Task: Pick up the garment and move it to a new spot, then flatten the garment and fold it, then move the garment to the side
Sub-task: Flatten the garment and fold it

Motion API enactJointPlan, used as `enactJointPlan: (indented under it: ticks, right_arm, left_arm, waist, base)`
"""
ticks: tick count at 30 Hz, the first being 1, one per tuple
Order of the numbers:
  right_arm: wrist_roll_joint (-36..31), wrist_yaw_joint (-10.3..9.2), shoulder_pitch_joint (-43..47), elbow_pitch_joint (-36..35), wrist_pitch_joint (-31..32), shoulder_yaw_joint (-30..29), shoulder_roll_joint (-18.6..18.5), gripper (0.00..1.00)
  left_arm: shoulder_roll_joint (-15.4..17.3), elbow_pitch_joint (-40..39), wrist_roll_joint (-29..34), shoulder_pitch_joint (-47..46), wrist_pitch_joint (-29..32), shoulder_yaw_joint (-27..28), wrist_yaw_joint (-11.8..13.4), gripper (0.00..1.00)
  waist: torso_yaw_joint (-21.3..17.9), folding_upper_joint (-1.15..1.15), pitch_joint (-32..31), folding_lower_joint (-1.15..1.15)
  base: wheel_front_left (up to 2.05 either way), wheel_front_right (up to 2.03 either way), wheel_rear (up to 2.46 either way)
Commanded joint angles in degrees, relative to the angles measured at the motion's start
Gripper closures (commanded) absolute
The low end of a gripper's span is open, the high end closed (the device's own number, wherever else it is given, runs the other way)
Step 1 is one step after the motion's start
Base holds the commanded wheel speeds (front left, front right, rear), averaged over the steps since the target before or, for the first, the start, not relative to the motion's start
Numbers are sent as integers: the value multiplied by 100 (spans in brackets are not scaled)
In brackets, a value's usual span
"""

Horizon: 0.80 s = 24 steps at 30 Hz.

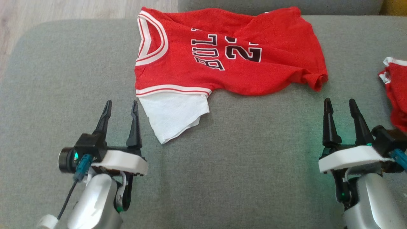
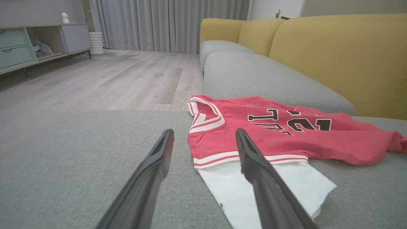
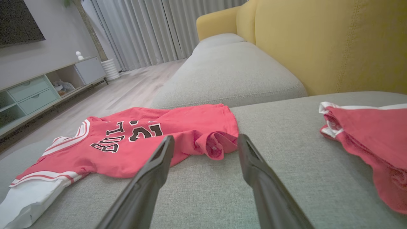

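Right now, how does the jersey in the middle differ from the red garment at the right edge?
The jersey lies spread out, lettering up; the red garment lies bunched. The jersey shows a white sleeve; the red garment shows none. Both are red with white trim, on the grey cushion.

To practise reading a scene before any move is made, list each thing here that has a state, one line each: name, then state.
red jersey, lying rumpled on the grey cushion, unfolded, untouched.
white sleeve, sticking out flat below the jersey's striped trim.
second red garment, bunched, lying apart to the right.
left gripper, open, empty.
right gripper, open, empty.
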Motion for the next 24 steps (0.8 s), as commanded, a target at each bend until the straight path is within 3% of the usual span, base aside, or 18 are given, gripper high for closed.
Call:
enactJointPlan:
  ticks: [1,6,14,24]
  right_arm:
    - [-63,-5,-176,-191,30,106,-19,0]
    - [-61,-5,-528,89,239,135,-19,0]
    - [-360,-5,-1318,1265,473,-259,-19,0]
    - [-430,-5,-2000,2328,35,-420,-19,0]
  left_arm:
    - [63,-275,-19,-150,6,161,45,0]
    - [66,-504,19,-113,132,61,84,0]
    - [23,-605,32,-187,198,-73,81,0]
    - [38,-597,9,-252,204,-122,105,0]
  waist:
    - [26,0,55,0]
    - [102,0,221,0]
    - [278,0,459,0]
    - [332,0,592,0]
  base:
    - [0,0,0]
    - [0,0,0]
    - [0,0,0]
    - [0,0,0]
